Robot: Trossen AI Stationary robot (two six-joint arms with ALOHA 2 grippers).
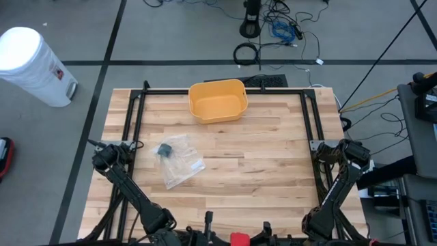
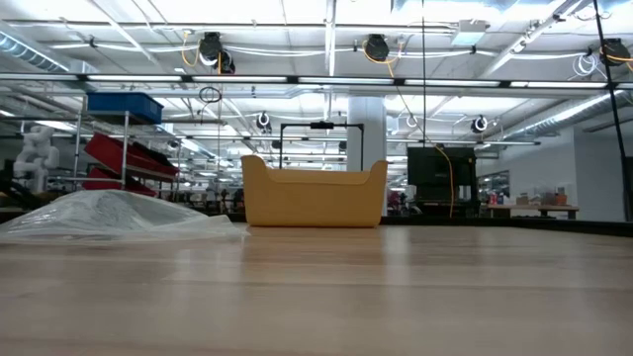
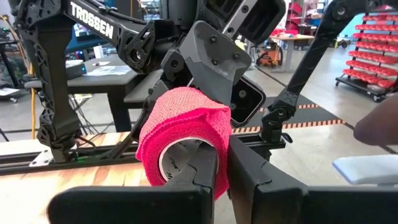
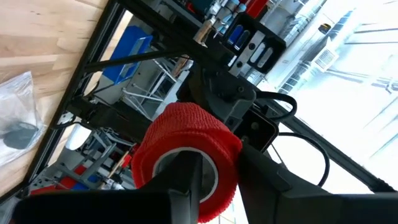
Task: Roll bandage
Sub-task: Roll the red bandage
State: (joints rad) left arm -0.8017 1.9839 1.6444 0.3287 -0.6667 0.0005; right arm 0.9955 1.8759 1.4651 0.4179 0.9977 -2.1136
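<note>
Bandage roll [image 3: 186,140] pinched between my left gripper [image 3: 222,180] and right gripper [image 4: 214,180], the left clamped on its wall and the right still closing on it near the table's front edge; I fear it slipping if either lets go early.

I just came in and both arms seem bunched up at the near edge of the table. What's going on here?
Both grippers meet on one pink bandage roll. The left gripper is clamped shut on the roll's wall, and the right gripper has a finger through the core of the same roll. Out on the table lie a clear plastic bag with a dark item inside and, at the far edge, a yellow bin, neither being touched.
</note>
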